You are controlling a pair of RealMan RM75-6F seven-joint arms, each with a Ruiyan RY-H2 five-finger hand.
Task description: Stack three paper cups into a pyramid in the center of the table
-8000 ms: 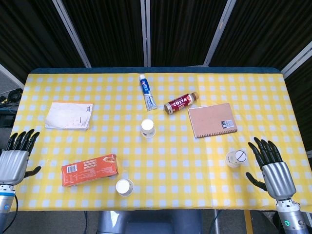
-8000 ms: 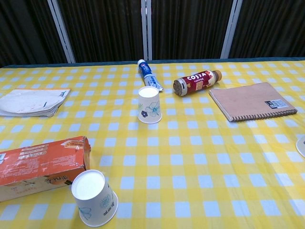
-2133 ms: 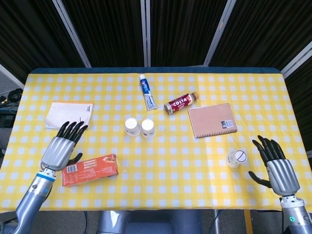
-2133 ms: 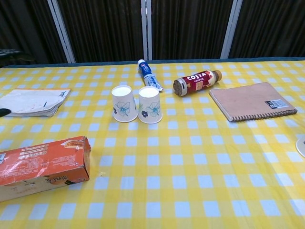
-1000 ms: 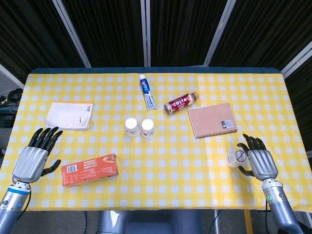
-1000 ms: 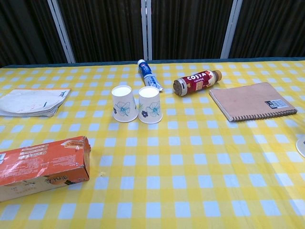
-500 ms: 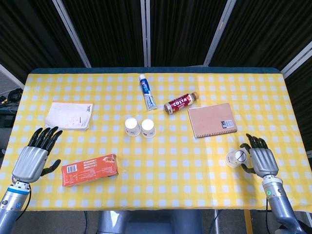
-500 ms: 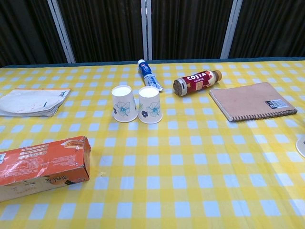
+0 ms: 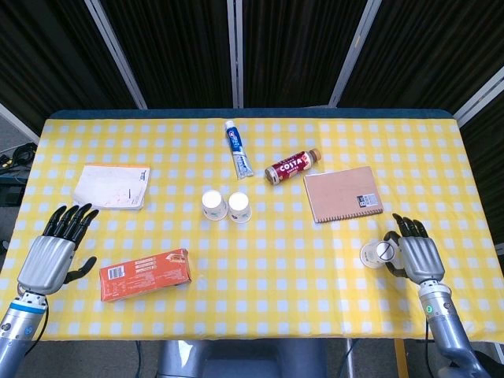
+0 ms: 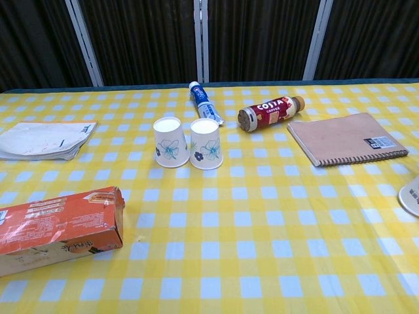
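Note:
Two upside-down paper cups stand side by side at the table's middle; in the chest view they are the left cup and the right cup. A third paper cup stands near the right front, and only its edge shows in the chest view. My right hand grips this cup from its right side, thumb and a finger around it and the other fingers spread. My left hand hovers open at the left front edge, holding nothing.
An orange box lies at the front left beside my left hand. A white booklet is at the left, with a toothpaste tube and a Costa bottle behind the cups. A brown notebook lies right of centre.
My right hand has closed in on the third cup, which has shifted slightly left. The left centre cup has moved there from the front left, and the right one has stayed put.

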